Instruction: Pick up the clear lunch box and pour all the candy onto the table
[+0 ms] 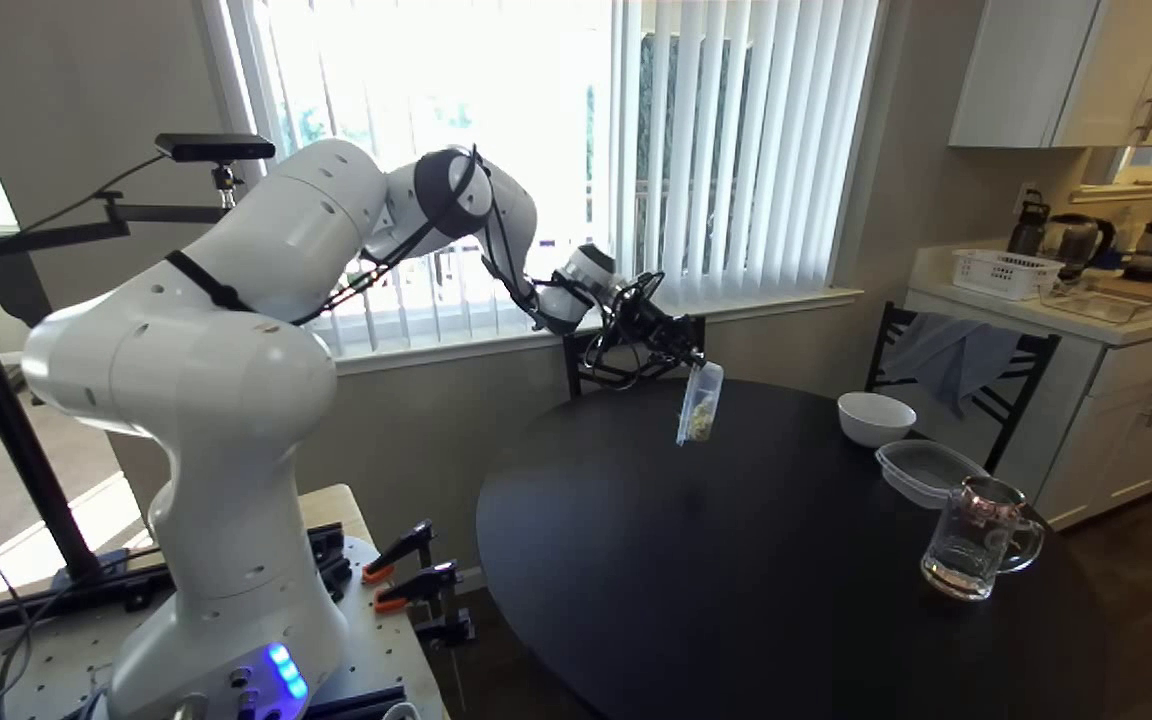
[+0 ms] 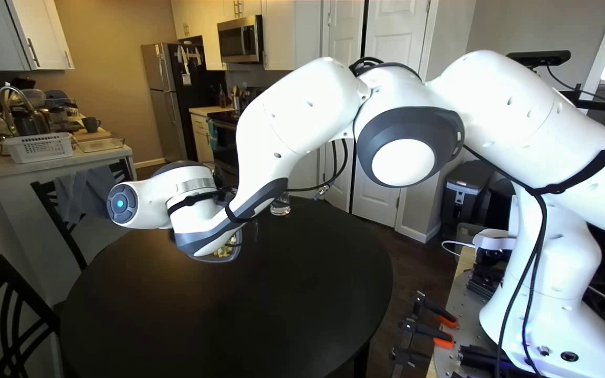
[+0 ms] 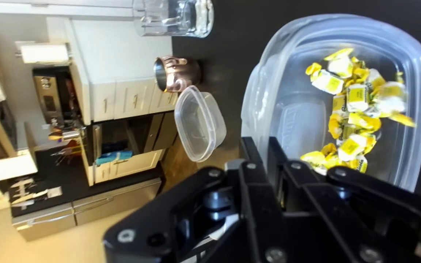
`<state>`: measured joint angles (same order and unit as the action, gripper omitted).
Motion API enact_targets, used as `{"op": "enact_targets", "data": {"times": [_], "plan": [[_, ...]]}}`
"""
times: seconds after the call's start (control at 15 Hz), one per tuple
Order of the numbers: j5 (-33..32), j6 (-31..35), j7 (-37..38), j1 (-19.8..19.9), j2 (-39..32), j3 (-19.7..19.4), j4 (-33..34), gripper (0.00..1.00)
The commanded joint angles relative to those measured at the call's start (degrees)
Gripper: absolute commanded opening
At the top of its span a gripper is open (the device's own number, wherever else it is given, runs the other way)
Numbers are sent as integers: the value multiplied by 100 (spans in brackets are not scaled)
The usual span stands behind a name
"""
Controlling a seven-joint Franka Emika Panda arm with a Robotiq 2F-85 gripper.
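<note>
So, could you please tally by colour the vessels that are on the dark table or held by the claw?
Clear: 3 (lunch box, plastic tub, glass mug)
White: 1 (bowl)
Copper-coloured: 1 (cup)
Total: 5

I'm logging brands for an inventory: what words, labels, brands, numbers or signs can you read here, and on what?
No text can be read for certain.
Candy: wrapper print, too small and blurred to read.
Clear lunch box: faint marking on its bottom, too unclear to read.

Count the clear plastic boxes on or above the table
2: the lunch box with candy, gripped by the tool, and another box on the table, beside the white bowl.
</note>
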<state>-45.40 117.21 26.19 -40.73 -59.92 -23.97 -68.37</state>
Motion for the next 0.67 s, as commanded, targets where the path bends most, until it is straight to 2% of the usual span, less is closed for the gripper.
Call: {"op": "enact_targets", "data": {"times": [0.0,0.33,0.6], "plan": [[-726,-49,243,-332,-270,-467,15,2],[-1595,-174,695,-566,-702,-1035,79,2],[-1934,-720,1119,-691,-1033,-1429,135,2]]}}
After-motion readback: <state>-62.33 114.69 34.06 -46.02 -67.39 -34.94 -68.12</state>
